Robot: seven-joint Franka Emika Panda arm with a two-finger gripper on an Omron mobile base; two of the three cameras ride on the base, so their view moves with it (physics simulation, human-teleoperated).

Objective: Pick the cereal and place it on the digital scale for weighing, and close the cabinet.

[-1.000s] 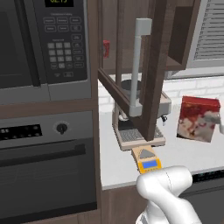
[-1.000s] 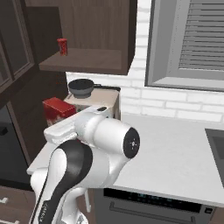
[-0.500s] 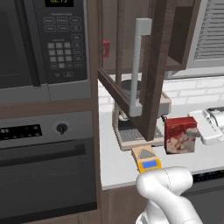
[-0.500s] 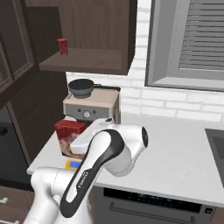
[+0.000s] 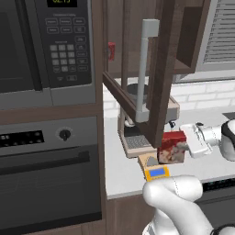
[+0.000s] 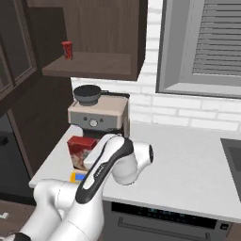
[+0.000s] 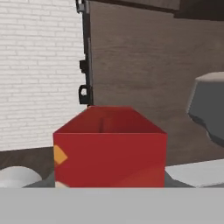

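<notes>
Three views. Left base cam: behind the arm on its left, looks fwd and down at a microwave (image 5: 41,46) and oven on the left, the open cabinet (image 5: 151,69) door mid-frame, counter (image 5: 124,174) beyond. Right base cam: behind the arm on its right, same counter (image 6: 188,160) seen from the other side, plus a window w/ blinds. Both share the coffee machine (image 5: 137,133) (image 6: 96,117), the cereal (image 5: 172,147) (image 6: 80,150), the digital scale (image 5: 156,172) (image 6: 77,177). Hand cam: very close, level w/ the cereal (image 7: 109,144), facing a brick wall and dark wood panel.
</notes>
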